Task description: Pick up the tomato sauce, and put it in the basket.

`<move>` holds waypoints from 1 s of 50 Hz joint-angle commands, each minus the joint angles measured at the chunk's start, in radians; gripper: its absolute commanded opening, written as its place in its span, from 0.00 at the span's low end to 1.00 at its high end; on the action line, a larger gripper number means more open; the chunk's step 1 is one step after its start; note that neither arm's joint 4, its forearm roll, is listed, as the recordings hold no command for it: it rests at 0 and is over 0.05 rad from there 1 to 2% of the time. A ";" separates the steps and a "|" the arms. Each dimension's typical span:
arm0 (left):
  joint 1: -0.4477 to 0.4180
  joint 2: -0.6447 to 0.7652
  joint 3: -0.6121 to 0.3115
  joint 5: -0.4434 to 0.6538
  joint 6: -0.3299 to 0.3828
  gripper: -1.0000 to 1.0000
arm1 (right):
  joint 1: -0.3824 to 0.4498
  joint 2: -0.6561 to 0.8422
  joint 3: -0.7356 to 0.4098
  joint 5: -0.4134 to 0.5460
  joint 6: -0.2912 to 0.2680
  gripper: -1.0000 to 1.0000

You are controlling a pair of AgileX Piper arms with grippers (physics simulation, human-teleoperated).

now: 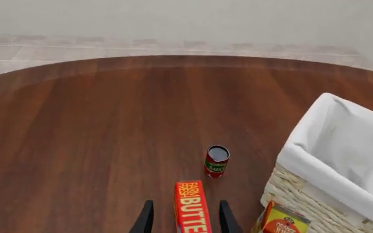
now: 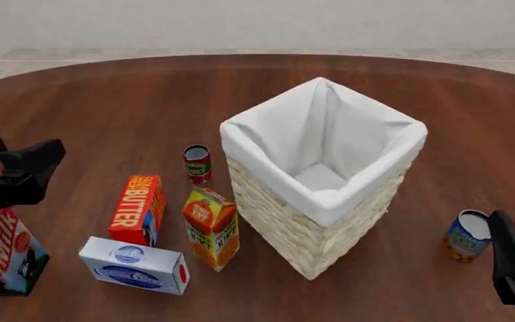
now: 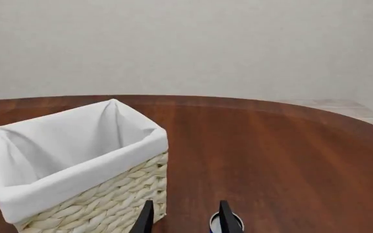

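Note:
The tomato sauce [image 2: 196, 163] is a small red can with a green-and-white label, upright on the wooden table just left of the basket [image 2: 280, 225]. That basket is tall, woven and lined with white cloth. In the left wrist view the tomato sauce [image 1: 217, 161] stands beyond a butter box [image 1: 192, 208], with the basket [image 1: 303, 194] beside it. My left gripper [image 2: 21, 164] hovers open at the far left, well short of the can, with nothing held. My right gripper [image 2: 506, 235] is open low at the right, beside the basket [image 3: 102, 194].
Left of the basket stand a red butter box [image 2: 139, 209], an orange juice carton [image 2: 211, 228], a white-and-blue box [image 2: 135, 265] and a milk carton [image 2: 3, 251] under my left arm. A blue-and-orange can [image 2: 466, 235] stands by my right gripper.

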 commanded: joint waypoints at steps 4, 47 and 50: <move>-0.034 0.117 -0.116 0.053 -0.033 1.00 | 0.000 -0.004 0.000 0.004 0.001 1.00; -0.135 0.441 -0.287 0.070 -0.104 1.00 | 0.000 -0.004 0.000 0.004 0.000 1.00; -0.143 0.455 -0.303 0.077 -0.100 1.00 | 0.000 -0.004 0.000 0.004 0.001 1.00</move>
